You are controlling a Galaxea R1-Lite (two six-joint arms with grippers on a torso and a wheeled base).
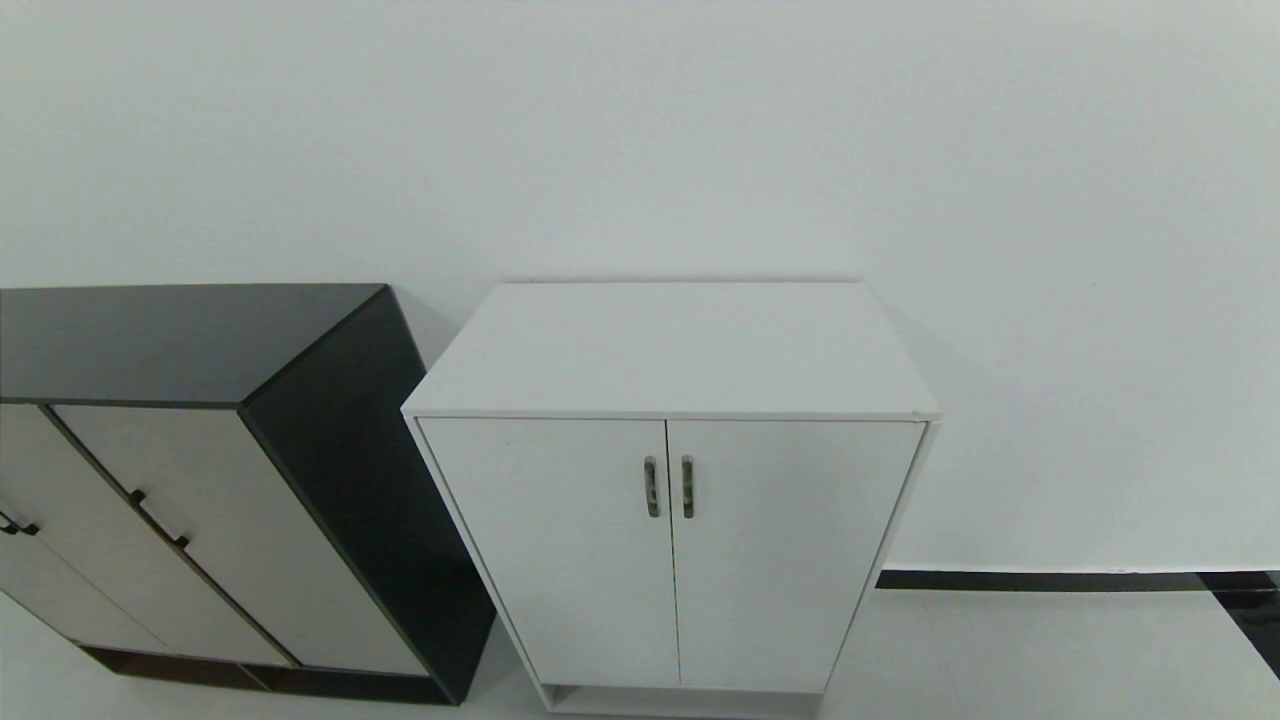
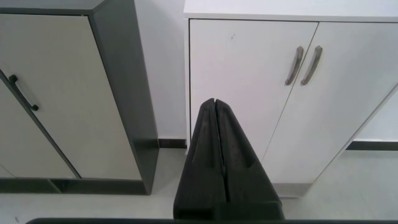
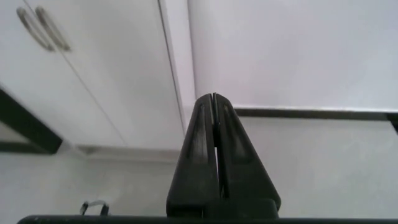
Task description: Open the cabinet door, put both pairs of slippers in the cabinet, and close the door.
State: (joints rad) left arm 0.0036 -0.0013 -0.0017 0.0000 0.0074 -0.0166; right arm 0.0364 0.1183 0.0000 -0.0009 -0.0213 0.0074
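A white two-door cabinet [image 1: 670, 560] stands against the wall with both doors closed, and its two metal handles [image 1: 668, 487] meet at the centre seam. In the left wrist view the same cabinet [image 2: 249, 87] and its handles [image 2: 303, 65] lie ahead of my left gripper [image 2: 215, 102], which is shut with nothing in it. My right gripper [image 3: 214, 98] is also shut and empty, off to the side of the cabinet [image 3: 106, 81], whose handles [image 3: 42, 28] show near the frame's corner.
A black cabinet [image 1: 330, 480] with light doors [image 1: 190, 540] and dark handles stands just left of the white one, a narrow gap between them. Pale floor [image 1: 1050, 660] runs to the right, with a dark skirting strip [image 1: 1070, 580] along the wall.
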